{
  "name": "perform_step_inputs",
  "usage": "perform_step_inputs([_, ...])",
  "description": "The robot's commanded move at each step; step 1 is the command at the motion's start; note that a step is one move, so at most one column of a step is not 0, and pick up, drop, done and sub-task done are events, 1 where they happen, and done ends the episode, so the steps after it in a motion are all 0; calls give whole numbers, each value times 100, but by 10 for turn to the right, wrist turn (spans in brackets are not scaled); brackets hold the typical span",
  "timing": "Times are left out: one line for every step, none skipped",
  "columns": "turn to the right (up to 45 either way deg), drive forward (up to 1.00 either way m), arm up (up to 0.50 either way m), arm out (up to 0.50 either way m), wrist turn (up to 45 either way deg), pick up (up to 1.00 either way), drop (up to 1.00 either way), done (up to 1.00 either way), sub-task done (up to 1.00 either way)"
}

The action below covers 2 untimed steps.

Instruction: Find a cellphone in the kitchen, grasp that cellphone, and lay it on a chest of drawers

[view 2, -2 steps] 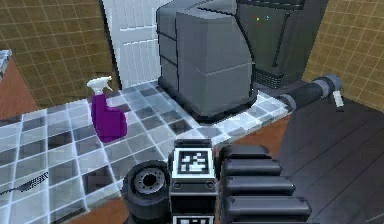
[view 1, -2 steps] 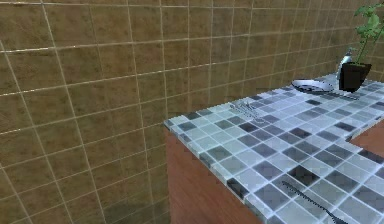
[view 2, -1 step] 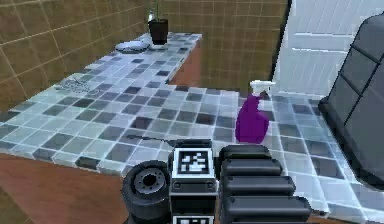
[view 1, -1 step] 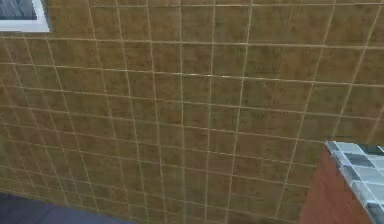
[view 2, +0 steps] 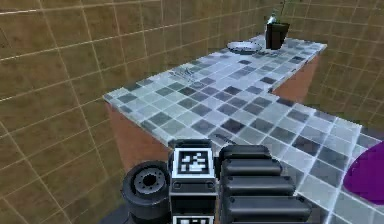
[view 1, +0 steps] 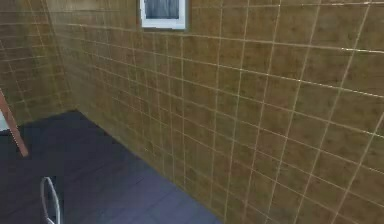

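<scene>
In the arm side view the arm's ribbed dark bar rises from the bottom edge, with a white marker square on it. Left of the marker sits the gripper, seen as a dark round body low against the counter's brown side. Its far end cannot be made out, so I cannot tell whether it holds anything. Beyond it runs a kitchen counter topped with grey and white checked tiles. A small pale flat thing lies near the counter's wall side.
A pale plate and a dark pot stand at the counter's far end. A purple shape cuts in at the right edge. The forward view has a brown tiled wall, a small window and dark floor.
</scene>
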Motion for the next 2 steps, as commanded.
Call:
perform_step_inputs([0, 80, 0, 0, 0, 0, 0, 0, 0])
perform_step_inputs([-300, 0, 0, 0, 0, 0, 0, 0, 0])
